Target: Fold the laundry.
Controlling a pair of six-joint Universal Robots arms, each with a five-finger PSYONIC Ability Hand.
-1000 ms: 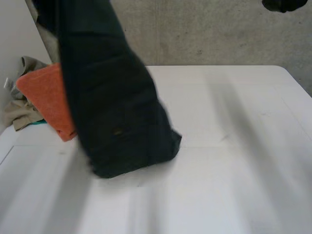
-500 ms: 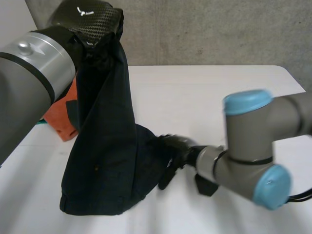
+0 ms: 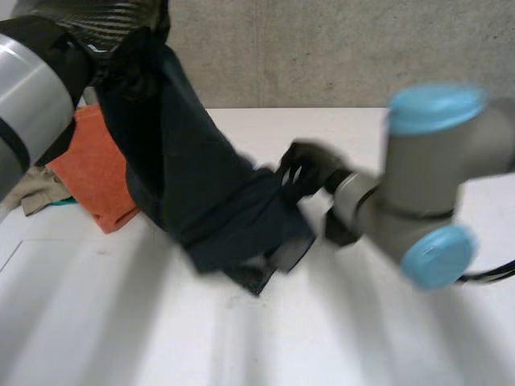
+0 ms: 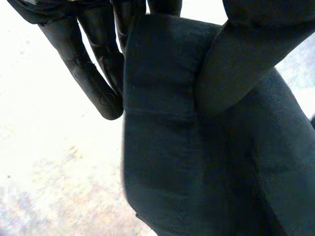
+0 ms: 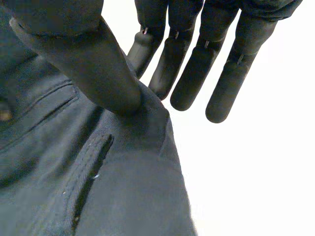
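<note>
Fingers [image 4: 101,81] and thumb of left hand [image 3: 121,24] pinch the garment [image 3: 209,193]; right hand [image 5: 98,64] pinches its edge under the thumb

The garment [image 3: 201,201] is plain dark navy, near black. At middle left are an orange cloth [image 3: 96,173] and a khaki cloth [image 3: 36,189]. The table [image 3: 362,338] is white. The right robot hand [image 3: 304,170] is black. The left robot hand [image 3: 121,20], upper left, shows a black carbon weave.
</note>
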